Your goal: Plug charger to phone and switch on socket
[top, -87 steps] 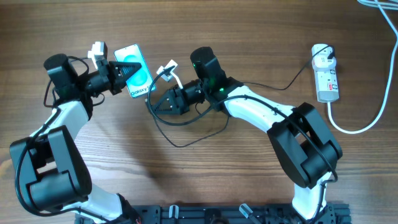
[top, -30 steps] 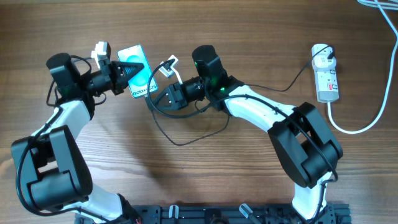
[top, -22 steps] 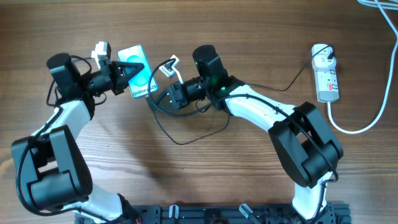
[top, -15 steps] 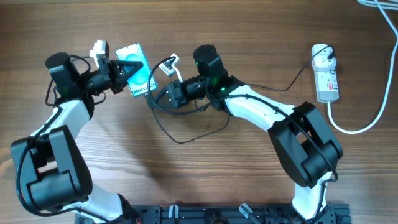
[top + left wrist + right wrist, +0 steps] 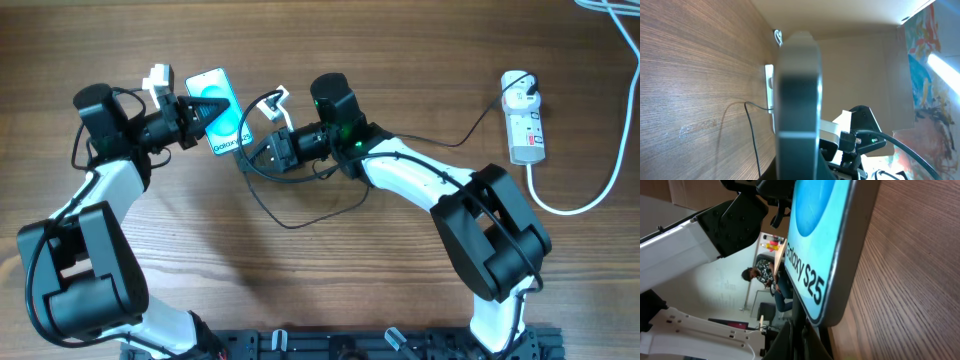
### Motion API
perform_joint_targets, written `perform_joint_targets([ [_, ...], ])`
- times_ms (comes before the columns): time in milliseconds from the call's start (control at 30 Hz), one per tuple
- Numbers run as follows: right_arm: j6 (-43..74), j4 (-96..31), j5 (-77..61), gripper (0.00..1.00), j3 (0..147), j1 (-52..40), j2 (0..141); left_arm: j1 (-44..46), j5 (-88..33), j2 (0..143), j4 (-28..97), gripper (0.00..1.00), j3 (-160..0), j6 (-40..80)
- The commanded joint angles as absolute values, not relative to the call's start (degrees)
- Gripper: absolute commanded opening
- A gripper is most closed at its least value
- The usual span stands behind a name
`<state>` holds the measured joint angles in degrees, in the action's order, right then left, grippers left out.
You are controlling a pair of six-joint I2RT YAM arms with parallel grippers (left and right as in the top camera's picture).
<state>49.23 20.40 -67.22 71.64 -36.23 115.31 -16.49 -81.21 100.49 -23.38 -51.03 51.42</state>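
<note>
The phone (image 5: pixel 230 125), turquoise screen up, is held off the table by my left gripper (image 5: pixel 205 112), which is shut on it. In the left wrist view the phone (image 5: pixel 797 90) shows edge-on and blurred. My right gripper (image 5: pixel 255 155) is shut on the tip end of the charger (image 5: pixel 285 226), right at the phone's lower short edge. In the right wrist view the phone (image 5: pixel 825 245) shows "Galaxy S25", and my right gripper (image 5: pixel 805 340) is just below that edge; the tip itself is hidden. The black plug (image 5: pixel 531 96) sits in the white socket (image 5: pixel 522 125) at far right.
The black cable loops over the wooden table (image 5: pixel 300 290) below my right arm and runs on to the socket. A thick white cord (image 5: pixel 600 195) curves from the socket toward the right edge. Another white cable (image 5: pixel 610 15) lies at the top right corner.
My right gripper has moved slightly with the cable tip, closer to the phone's lower edge. The phone has shifted only slightly in my left gripper.
</note>
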Motion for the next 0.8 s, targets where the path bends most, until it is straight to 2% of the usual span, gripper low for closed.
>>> perform_joint_targets([
  [0, 50.19, 23.70, -56.51, 0.04, 72.66, -35.16, 115.94, -13.17, -87.61, 99.44, -22.76, 0.04, -50.57, 51.92],
  [633, 52.66, 35.79, -44.64, 0.04, 72.75, -35.16, 115.94, -13.17, -87.64, 99.44, -22.79, 0.04, -50.57, 51.88],
  [667, 52.49, 35.79, -44.27, 0.13, 72.75, -35.14, 115.94, -13.17, -87.64, 99.44, -22.79, 0.04, -50.57, 51.88],
  [700, 52.36, 35.73, -45.25, 0.77, 72.75, -34.96, 115.94, -13.17, -87.64, 99.44, -22.79, 0.04, -50.57, 51.88],
  [733, 51.37, 35.57, -47.51, 1.00, 72.75, -34.50, 115.94, -13.19, -87.66, 99.44, -23.03, 0.04, -50.57, 51.86],
  [767, 50.26, 34.44, -50.46, 1.00, 72.75, -33.71, 115.94, -13.19, -87.64, 99.44, -23.22, 0.04, -50.57, 51.86],
])
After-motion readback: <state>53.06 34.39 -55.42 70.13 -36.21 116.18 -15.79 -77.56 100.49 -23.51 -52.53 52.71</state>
